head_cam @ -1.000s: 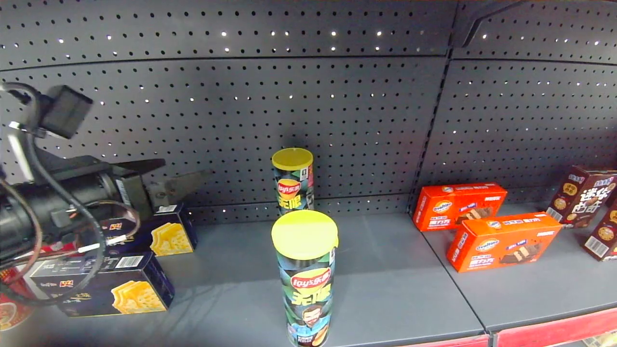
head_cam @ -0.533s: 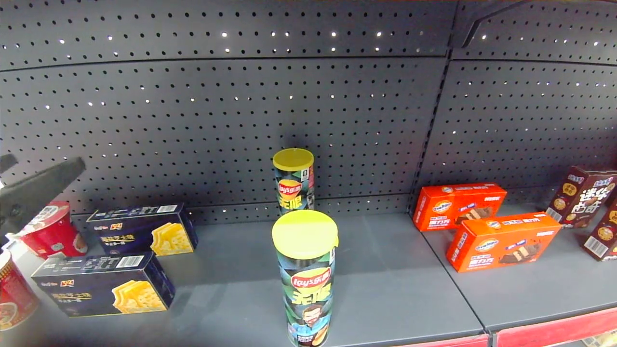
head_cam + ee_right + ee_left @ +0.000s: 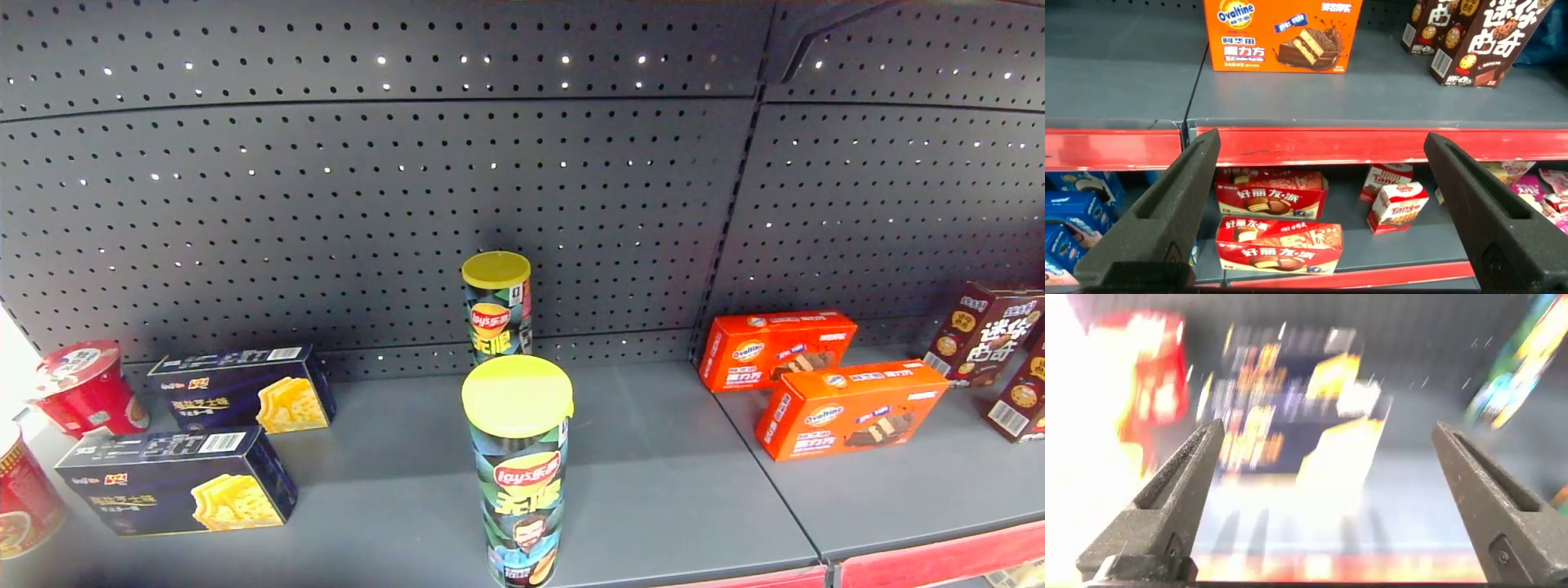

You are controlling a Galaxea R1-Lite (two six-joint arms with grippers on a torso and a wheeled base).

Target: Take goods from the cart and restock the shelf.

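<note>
The left gripper (image 3: 1327, 429) is being held spread and empty, blurred dark-blue cardboard cracker boxes (image 3: 1290, 400) just ahead; the right gripper (image 3: 1323, 137) likewise, an orange cardboard snack box (image 3: 1282, 37) beyond. Yellow-lidded chip tubes (image 3: 520, 474) are standing shelved; seemingly another cart fetch is being called for.

Premises: a retail shop. Evidence: a grey steel shelf (image 3: 653, 474) with perforated back panel (image 3: 408, 204) and red price rail (image 3: 1372, 145). Packaged snacks are faced outward: chip cans (image 3: 518, 474) centrally, orange boxes (image 3: 849, 408) to their right, navy biscuit boxes (image 3: 175, 482) to their left.
</note>
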